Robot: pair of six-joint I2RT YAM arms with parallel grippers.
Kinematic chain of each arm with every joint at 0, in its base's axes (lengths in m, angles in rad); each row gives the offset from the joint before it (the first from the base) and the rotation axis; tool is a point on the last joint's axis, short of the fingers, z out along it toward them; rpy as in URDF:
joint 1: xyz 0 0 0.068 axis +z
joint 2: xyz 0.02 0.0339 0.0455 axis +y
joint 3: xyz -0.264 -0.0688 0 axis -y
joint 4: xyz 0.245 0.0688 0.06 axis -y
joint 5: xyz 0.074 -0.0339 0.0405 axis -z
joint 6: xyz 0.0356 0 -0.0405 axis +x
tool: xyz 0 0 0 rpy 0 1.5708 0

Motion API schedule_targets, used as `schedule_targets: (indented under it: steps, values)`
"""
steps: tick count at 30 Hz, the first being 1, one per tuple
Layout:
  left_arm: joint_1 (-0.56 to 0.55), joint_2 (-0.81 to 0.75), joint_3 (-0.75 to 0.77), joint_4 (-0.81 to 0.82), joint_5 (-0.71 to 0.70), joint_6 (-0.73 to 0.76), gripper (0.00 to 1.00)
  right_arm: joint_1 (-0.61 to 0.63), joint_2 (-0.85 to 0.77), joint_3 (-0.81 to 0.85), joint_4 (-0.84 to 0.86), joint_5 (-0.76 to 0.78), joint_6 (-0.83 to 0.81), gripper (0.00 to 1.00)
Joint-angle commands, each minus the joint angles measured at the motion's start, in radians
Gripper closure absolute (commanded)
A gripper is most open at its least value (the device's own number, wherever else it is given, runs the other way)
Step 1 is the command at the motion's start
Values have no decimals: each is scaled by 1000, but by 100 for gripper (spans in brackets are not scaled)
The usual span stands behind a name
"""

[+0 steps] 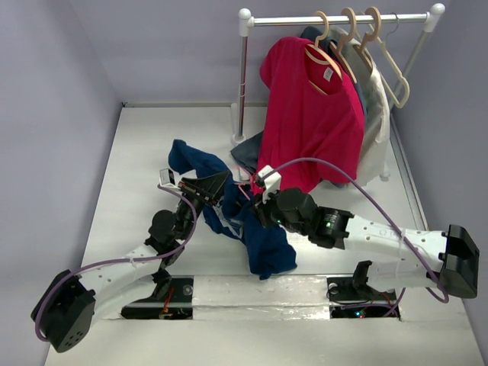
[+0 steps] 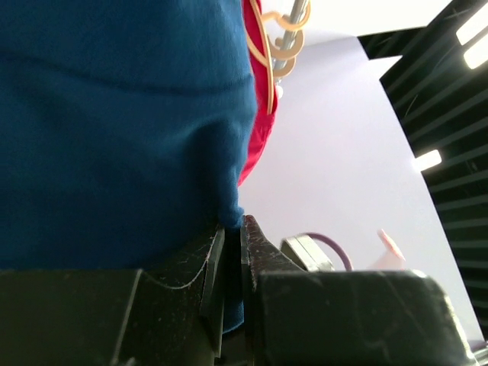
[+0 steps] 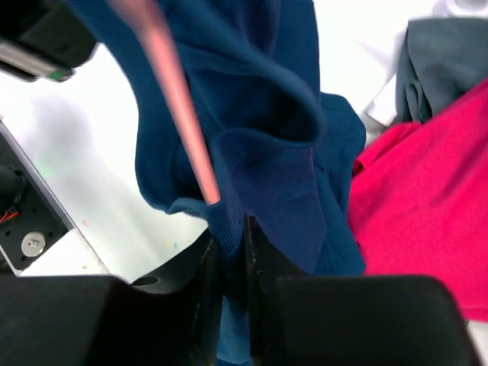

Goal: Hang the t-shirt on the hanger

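Top view: the t-shirt point(image 1: 255, 229) hangs bunched in front of the rack point(image 1: 335, 20), toward the arms. Its long axis slants from far-left down to near-right. The left gripper point(image 1: 221, 185) and right gripper point(image 1: 258, 213) are both at its cloth.

Left wrist: jaws pressed together on a navy cloth edge, with the red t-shirt point(image 2: 258, 130) on the rack behind.

Right wrist: jaws nip a navy fold. The hanger point(image 3: 175, 99) shows as a pink rod slanting from upper left down into that fold, just above the jaws.

A robot lab booth: bare lilac walls point(image 1: 152, 46), white table point(image 1: 137, 152), small clothes rail point(image 1: 335, 20).
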Motion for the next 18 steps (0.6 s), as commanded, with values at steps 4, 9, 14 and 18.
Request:
schedule_targets:
  steps: [4, 9, 14, 18]
  values:
    - [2, -30, 37, 68, 22, 11, 100, 9, 24, 95, 56, 50, -20, 99]
    - [2, -155, 177, -306, -73, 213, 57, 9, -61, 101, -93, 59, 14, 100]
    - [12, -267, 328, -718, -272, 526, 23, -3, -172, 211, -353, 37, 22, 100]
    - [12, -272, 400, -808, -322, 632, 21, -13, -229, 315, -532, 25, 19, 100]
